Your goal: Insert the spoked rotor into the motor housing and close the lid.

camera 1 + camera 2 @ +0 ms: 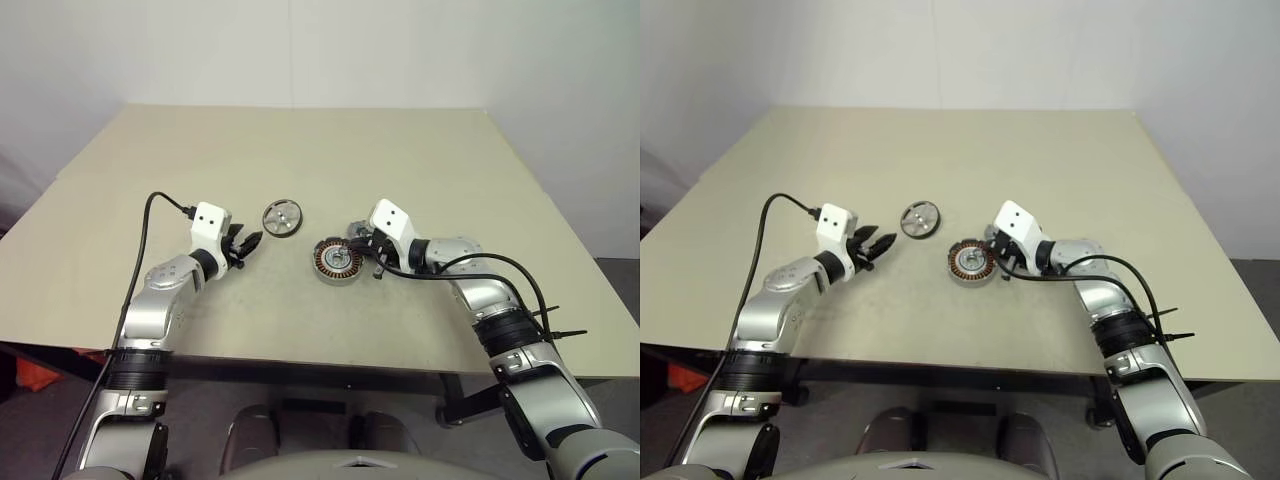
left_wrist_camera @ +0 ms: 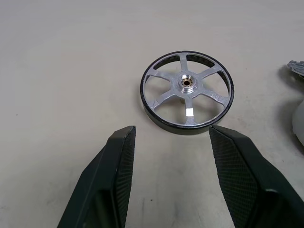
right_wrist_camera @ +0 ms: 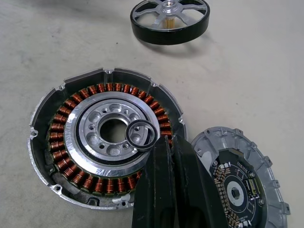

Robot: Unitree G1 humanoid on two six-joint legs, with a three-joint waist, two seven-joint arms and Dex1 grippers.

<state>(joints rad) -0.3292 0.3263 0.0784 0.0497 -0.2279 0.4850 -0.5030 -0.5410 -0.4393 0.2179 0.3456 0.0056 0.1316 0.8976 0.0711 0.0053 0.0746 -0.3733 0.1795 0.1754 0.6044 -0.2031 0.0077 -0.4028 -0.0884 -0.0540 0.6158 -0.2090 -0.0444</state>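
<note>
**Right claw clenched on a small ring over the motor housing; rotor lies free before the open left claw**

The motor housing lies flat on the desk, near the middle of its width and closer to the near edge than to the far one. Its copper windings circle a silvery hub with a central hole. The right gripper comes in from the housing's right side and reaches over its rim. Its two black fingers are pressed together, and a small dark ring sits at their tips, resting on the silvery hub just beside the central hole. The grip looks to be on that ring, though the contact point itself is partly hidden by the fingers.

The lid, a grey ribbed disc with a dark circuit board showing face up, lies on the desk just beside the housing, on the side toward the right edge, partly under the right gripper.

The spoked rotor lies flat on the desk, a little farther from the near edge than the housing and apart from it. The left gripper is released, its fingers partly open and holding nothing. The rotor lies near its fingertips, just ahead of the gap between them, not touching either one.
</note>
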